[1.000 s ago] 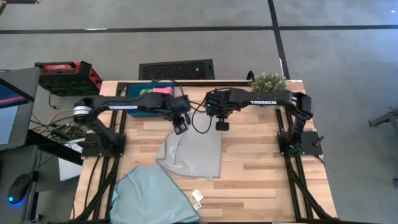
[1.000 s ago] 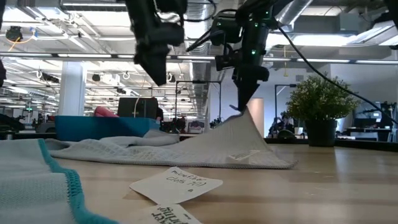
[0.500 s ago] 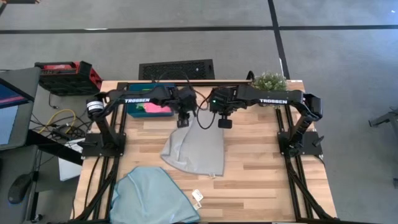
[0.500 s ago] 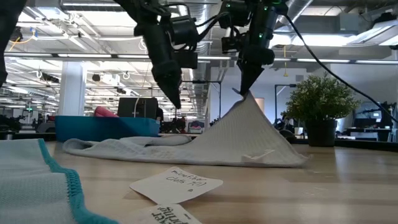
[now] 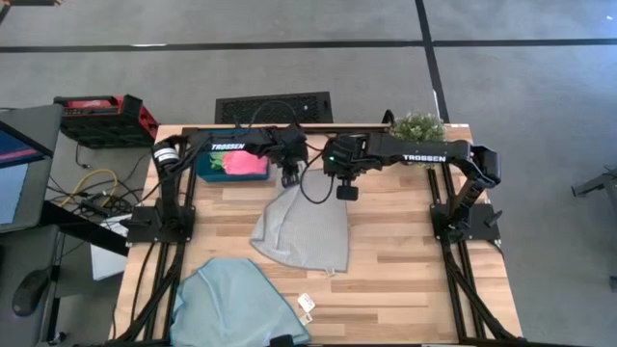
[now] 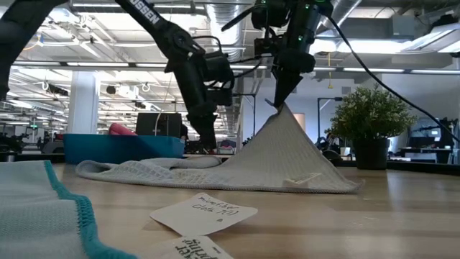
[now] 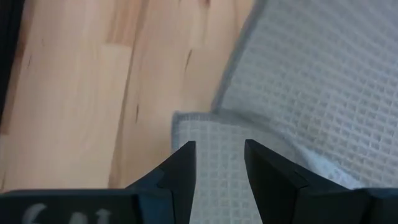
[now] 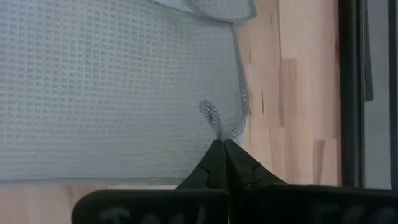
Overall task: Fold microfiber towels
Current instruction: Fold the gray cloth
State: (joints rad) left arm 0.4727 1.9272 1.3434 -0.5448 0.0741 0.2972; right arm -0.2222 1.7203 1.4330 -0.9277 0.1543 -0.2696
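Observation:
A pale grey towel (image 5: 301, 231) lies crumpled at the table's middle, with one corner raised into a peak (image 6: 279, 119). My right gripper (image 5: 344, 191) is shut on that peak. My left gripper (image 5: 289, 179) is open and points down. Its fingers stand over the towel's far left corner (image 7: 205, 140), which lies on the wood. A light blue towel (image 5: 241, 304) lies at the near left edge. A pink towel (image 5: 241, 166) lies in the teal tray (image 5: 206, 170) at the far left. A green cloth shows beside it. My right gripper pinches a small bunched bit of the grey towel's far right edge (image 8: 213, 119) between its two fingertips, from above, pointing down. That bit is lifted, and the cloth slopes down from it like a tent (image 6: 287, 155). The rest lies on the table.
A potted plant (image 5: 416, 125) stands at the far right corner. Two paper tags (image 5: 307, 306) lie near the front edge beside the light blue towel. Bare wood (image 5: 415, 260) lies to the right of the grey towel.
My left gripper has swung toward the table's right and far side and gone down to the grey towel's far left corner. My right gripper has risen a little with its corner, so the towel's peak stands higher; the rest has stayed on the table.

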